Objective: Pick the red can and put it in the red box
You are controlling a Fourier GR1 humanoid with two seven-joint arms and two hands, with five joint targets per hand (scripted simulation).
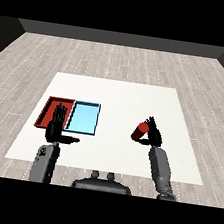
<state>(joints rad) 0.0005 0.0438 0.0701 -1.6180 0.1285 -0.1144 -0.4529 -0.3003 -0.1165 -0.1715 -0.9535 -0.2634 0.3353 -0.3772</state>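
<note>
The right hand (153, 135) is raised on its grey forearm, well to the right of the light blue tray (84, 118), fingers still open beside the red can (140, 131). The left hand (56, 126) stands just left of that tray, fingers straight up, thumb stuck out sideways.

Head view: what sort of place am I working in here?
Probably a bare tabletop sorting station: a white table on grey plank flooring, holding only a red tray, a light blue tray and a red can.
</note>
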